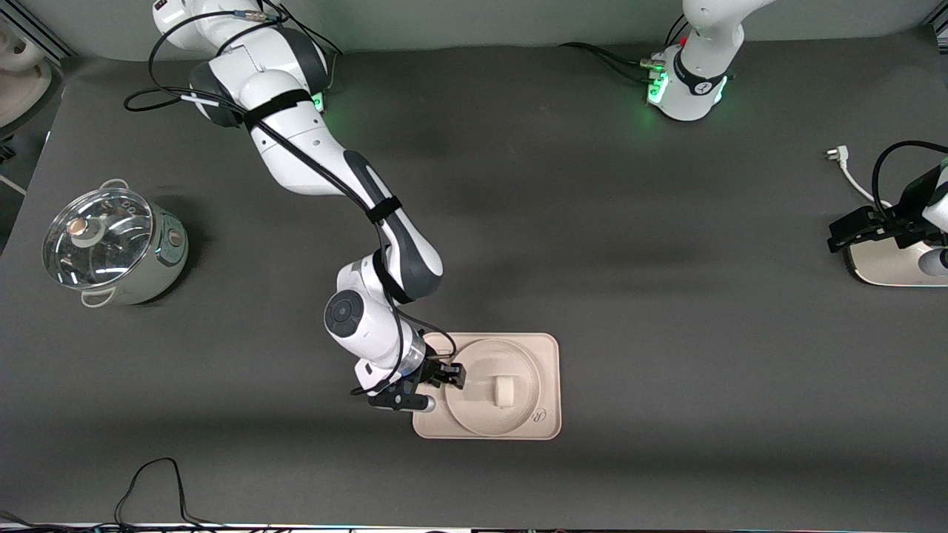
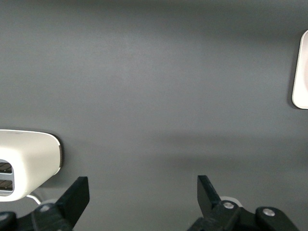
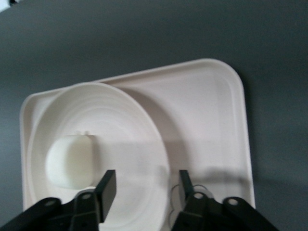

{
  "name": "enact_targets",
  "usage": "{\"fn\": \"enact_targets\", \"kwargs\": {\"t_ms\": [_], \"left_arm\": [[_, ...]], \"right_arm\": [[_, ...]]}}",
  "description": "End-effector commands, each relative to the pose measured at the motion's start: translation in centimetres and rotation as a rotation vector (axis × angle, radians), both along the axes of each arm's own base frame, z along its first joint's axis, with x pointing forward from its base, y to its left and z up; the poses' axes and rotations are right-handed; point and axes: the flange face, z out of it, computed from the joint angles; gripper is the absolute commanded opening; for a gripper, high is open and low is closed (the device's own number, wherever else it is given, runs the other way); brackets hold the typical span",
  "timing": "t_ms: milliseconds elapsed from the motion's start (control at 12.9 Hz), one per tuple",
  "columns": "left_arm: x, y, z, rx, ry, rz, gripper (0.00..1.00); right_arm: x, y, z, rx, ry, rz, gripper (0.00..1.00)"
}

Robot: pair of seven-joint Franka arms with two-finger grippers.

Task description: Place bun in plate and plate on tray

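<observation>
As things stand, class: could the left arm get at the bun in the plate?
Probably not easily. The left gripper waits open at its own end of the table, while the bun lies in the plate on the tray, where the right gripper hovers, open.

Light: even and soft in the front view, no hard hotspots.
Shadows: broad dim bands cross the table [image 1: 666, 444]; a dark patch beside the pot [image 1: 115, 248].
Glare: bright glints on the pot's glass lid.
Glow: green lights at both arm bases.
Focus: right wrist view soft, plate [image 3: 125, 130] and tray [image 3: 211, 115] washed pale.
</observation>
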Motion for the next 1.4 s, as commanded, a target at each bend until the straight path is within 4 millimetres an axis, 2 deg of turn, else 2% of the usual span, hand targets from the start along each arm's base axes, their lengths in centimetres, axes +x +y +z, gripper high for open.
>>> {"fn": "enact_targets", "kwargs": {"t_ms": [0, 155, 233, 466, 621, 776, 931, 1164, 1319], "left_arm": [[0.2, 0.0, 0.4, -0.01, -0.012, -0.012, 1.0], [0.2, 0.0, 0.4, -0.01, -0.011, -0.009, 1.0], [0.2, 0.1, 0.4, -0.011, -0.008, -0.006, 1.0], [0.2, 0.3, 0.2, -0.011, -0.002, -0.002, 1.0], [0.1, 0.3, 0.2, -0.011, 0.001, -0.001, 1.0], [0.1, 0.1, 0.2, -0.006, 0.001, -0.005, 1.0], [0.1, 0.1, 0.3, -0.005, -0.002, -0.007, 1.0], [0.0, -0.4, 0.6, -0.003, -0.006, -0.013, 1.0], [0.1, -0.2, 0.5, -0.003, -0.007, -0.01, 1.0]], "right_arm": [[-1.0, -0.1, 8.4, 0.018, 0.112, 0.043, 1.0], [-1.8, -3.4, 16.3, -0.026, 0.192, 0.058, 1.0], [-3.6, -6.2, 21.5, -0.052, 0.243, 0.086, 1.0], [-8.5, -12.9, 31.4, -0.213, 0.278, 0.118, 1.0], [-11.6, -18.0, 36.2, -0.249, 0.312, 0.15, 1.0], [-14.2, -23.0, 39.5, -0.348, 0.254, 0.228, 1.0], [-15.9, -27.9, 41.3, -0.364, 0.227, 0.264, 1.0], [-16.0, -33.3, 41.7, -0.359, 0.266, 0.209, 1.0], [-15.7, -35.8, 41.7, -0.386, 0.269, 0.177, 1.0]]}}
